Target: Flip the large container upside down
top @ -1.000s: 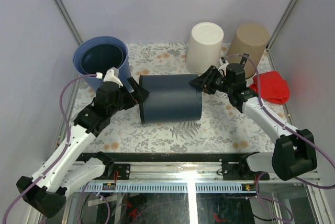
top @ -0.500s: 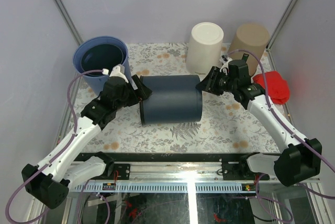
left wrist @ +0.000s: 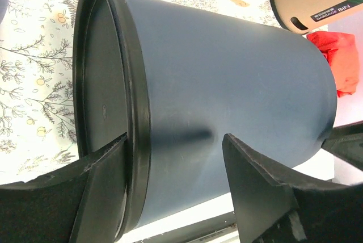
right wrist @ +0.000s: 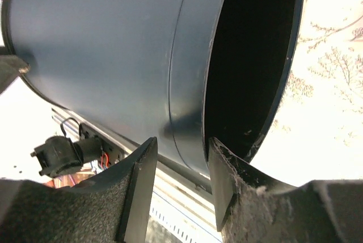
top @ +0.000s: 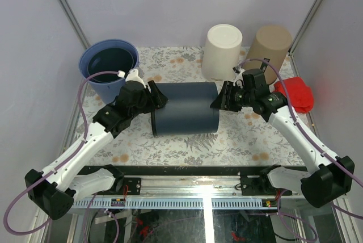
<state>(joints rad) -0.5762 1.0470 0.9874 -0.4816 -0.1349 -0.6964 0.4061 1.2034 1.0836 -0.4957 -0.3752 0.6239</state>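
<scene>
The large dark blue container [top: 184,108] lies on its side in the middle of the floral mat, base to the left, open mouth to the right. My left gripper [top: 154,100] is open at the base end. In the left wrist view its jaws [left wrist: 174,141] straddle the black base rim, one finger over the base, the other over the wall [left wrist: 227,84]. My right gripper [top: 218,100] is open at the mouth end. In the right wrist view [right wrist: 181,143] one finger is outside the wall [right wrist: 102,55] and one is inside the mouth.
An upright blue bucket [top: 109,64] stands at the back left, close behind my left arm. An upside-down white container [top: 222,50] and a tan bin [top: 271,44] stand at the back right. A red cloth [top: 295,95] lies at the right edge.
Both grippers have moved at the container's ends: the left onto the base rim, the right onto the mouth rim. The container has not moved.
</scene>
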